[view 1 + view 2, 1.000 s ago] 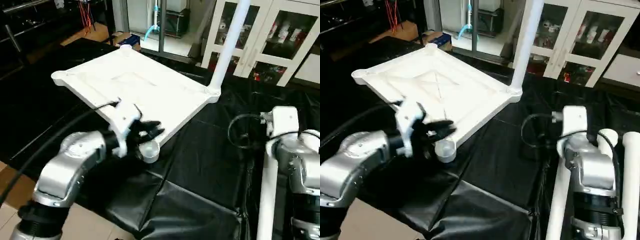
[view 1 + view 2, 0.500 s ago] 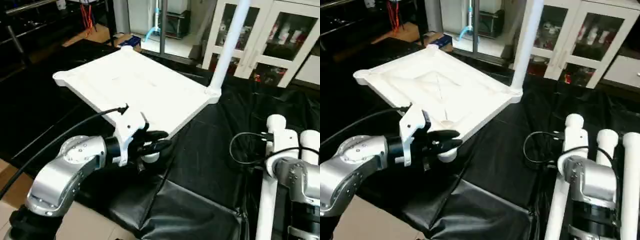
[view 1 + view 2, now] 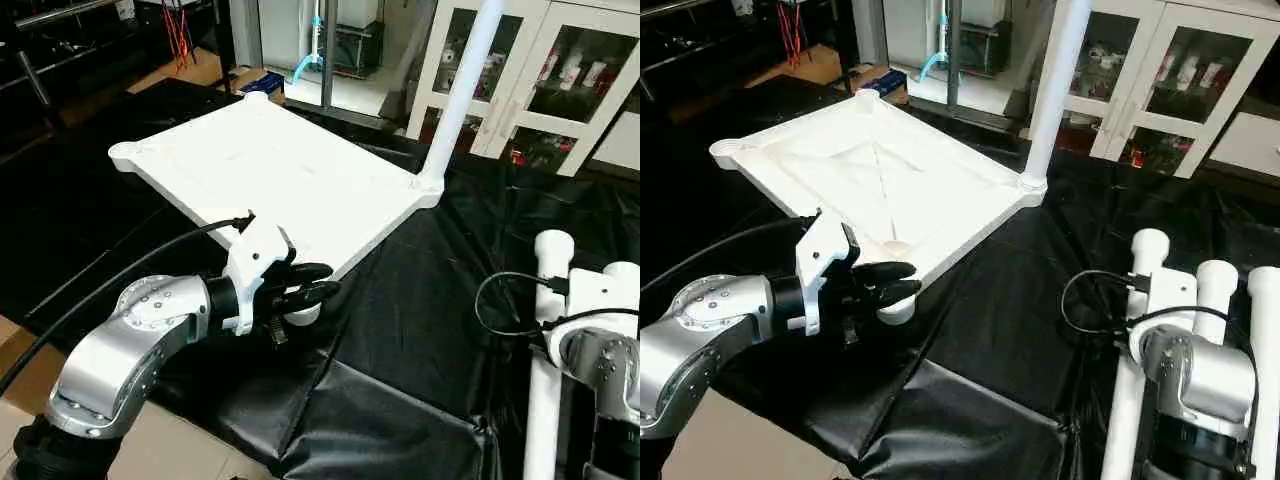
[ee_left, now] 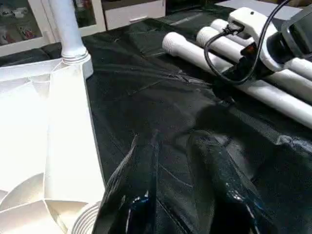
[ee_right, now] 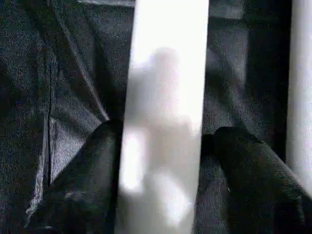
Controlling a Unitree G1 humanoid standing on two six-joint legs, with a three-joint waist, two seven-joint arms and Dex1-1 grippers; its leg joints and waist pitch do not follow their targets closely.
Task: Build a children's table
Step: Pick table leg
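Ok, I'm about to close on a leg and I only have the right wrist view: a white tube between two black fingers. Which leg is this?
Observer: The right gripper straddles the loose leg nearest the tabletop; two more loose legs lie beside it on the black sheet.
Operator: Is any leg fitted yet?
Observer: One. The upright leg stands in the right corner socket.
Operator: And the left arm?
Observer: The left gripper sits at the near corner socket, jaws slightly apart with nothing between them.
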